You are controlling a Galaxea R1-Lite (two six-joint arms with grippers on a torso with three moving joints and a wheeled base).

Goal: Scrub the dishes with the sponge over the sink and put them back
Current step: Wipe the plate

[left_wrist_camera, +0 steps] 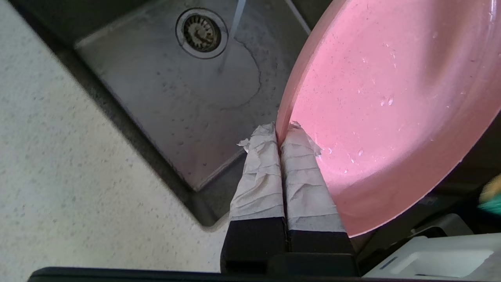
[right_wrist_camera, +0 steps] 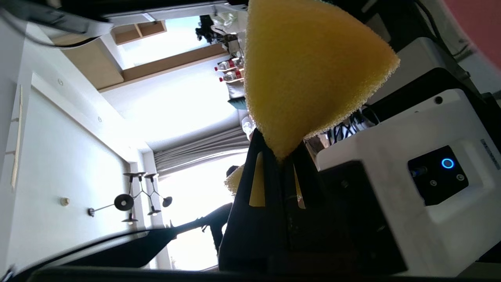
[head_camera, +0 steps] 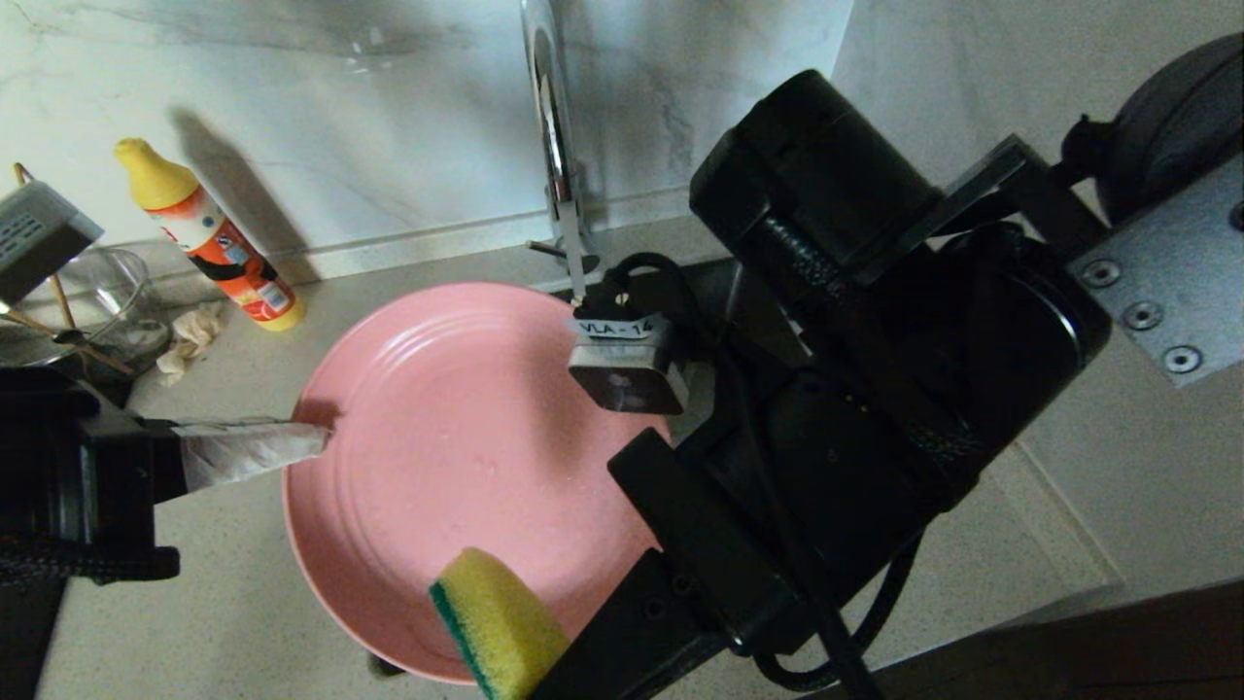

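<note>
- The right arm fills the near right of the head view, its wrist bent back toward the robot; its right end effector (right_wrist_camera: 283,156) is pressed shut on one corner of the sponge (head_camera: 498,622).
- The sponge shows yellow foam with a dark green scouring layer along one edge. In the head view it sits at the near rim of the pink plate (head_camera: 457,467); whether it touches the plate cannot be told.
- In the right wrist view the sponge (right_wrist_camera: 309,74) stands out beyond the fingers, pointing away from the sink toward the room.
- The left end effector (head_camera: 316,439), fingers (left_wrist_camera: 258,176) wrapped in pale tape, reaches in from the left and pinches the plate's rim, one finger on each face of it.
- The plate (left_wrist_camera: 391,109) is held tilted in the air, its hollow face turned up toward the head camera, with small water drops on it.
- Below and beside the plate lies the sink (left_wrist_camera: 188,113), dark steel with a wet floor and a round drain (left_wrist_camera: 201,33).
- The chrome tap (head_camera: 559,146) rises behind the plate against the marble wall.
- On the speckled bench (head_camera: 194,603) to the left stand an orange bottle with a yellow cap (head_camera: 209,238), a crumpled beige rag (head_camera: 190,335) and a clear glass container (head_camera: 107,301).
</note>
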